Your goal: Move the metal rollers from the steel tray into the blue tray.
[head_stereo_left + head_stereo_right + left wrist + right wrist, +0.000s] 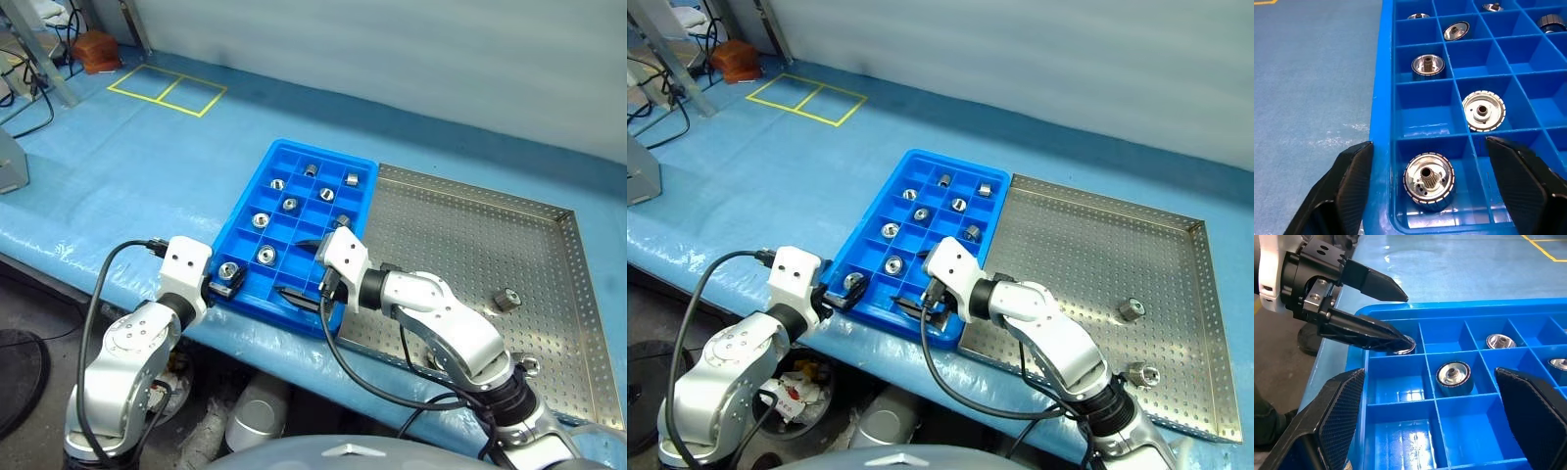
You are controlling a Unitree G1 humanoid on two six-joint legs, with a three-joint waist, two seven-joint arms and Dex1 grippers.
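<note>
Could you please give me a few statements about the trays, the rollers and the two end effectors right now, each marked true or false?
1. The left end effector is open, with a metal roller lying in the corner compartment of the blue tray between its fingers. True.
2. The steel tray holds no rollers. False: two rollers remain on it, near its right side.
3. The right end effector is clamped on a roller. False: it is open and holds nothing, over the blue tray's near edge.
4. The blue tray sits to the left of the steel tray. True.
5. Every compartment of the blue tray is filled. False: several are empty.
</note>
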